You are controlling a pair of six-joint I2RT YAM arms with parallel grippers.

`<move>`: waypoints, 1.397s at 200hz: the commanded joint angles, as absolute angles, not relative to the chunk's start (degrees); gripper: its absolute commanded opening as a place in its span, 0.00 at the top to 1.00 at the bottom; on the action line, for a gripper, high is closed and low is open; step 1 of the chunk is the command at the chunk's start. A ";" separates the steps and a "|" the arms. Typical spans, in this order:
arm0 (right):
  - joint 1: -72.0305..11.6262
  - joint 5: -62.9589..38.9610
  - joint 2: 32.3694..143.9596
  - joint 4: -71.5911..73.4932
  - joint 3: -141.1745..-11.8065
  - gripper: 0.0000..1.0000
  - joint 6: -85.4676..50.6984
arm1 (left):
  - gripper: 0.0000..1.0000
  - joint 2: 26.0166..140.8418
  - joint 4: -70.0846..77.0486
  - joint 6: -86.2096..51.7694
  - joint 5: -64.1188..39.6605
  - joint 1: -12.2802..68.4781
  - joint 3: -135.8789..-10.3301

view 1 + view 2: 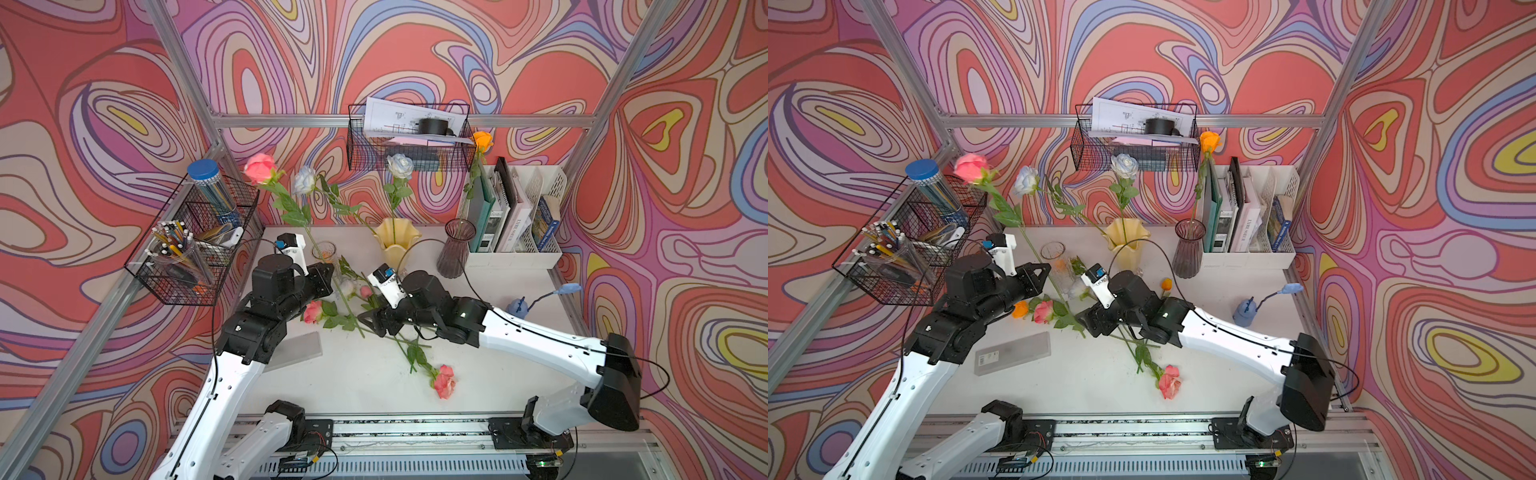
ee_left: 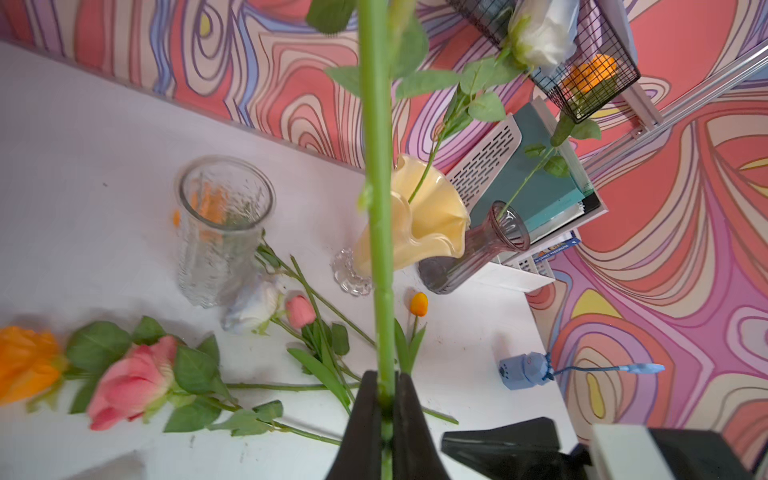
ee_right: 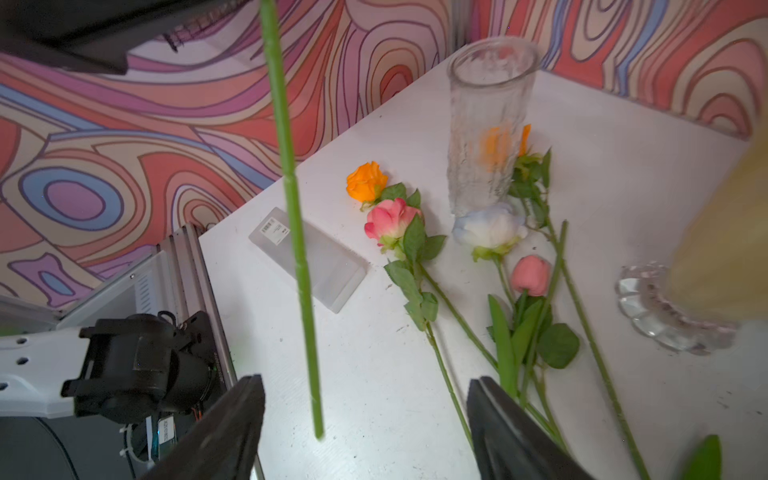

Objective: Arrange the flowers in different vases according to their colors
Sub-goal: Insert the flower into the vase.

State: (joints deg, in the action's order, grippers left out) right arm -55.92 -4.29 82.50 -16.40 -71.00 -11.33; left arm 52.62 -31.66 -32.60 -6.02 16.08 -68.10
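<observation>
Left fingers [image 2: 361, 419]: clamped on pink rose [image 1: 259, 168] stem [image 2: 376, 166].
Right fingers [image 3: 237, 415]: spread apart.
Handling: likely light, springy; best gripped low.

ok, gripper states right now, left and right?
left gripper: closed on the pink rose stem.
right gripper: open, holding nothing; the stem's free end hangs between its jaws.

Both top views look steeply down from high above the arms' bases, covering nearly the same whole bench [image 1: 374, 395]. The wrist views peer closely past the left pincer [image 2: 386, 378] and right pincer [image 3: 365, 380], sharing the green stem [image 2: 376, 166] and clear vase [image 2: 224, 224].
</observation>
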 commanded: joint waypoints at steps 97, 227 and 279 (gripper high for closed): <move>-48.70 3.70 64.15 -21.70 -59.16 0.14 -11.61 | 1.00 68.23 -6.85 -0.92 19.69 15.61 -80.36; -41.18 -1.16 67.19 -19.14 -56.82 0.14 -11.96 | 1.00 80.59 14.22 -7.21 13.52 8.85 -73.20; -40.43 -2.35 68.68 -18.10 -56.43 0.14 -11.78 | 1.00 81.50 17.54 -8.39 13.01 8.88 -68.06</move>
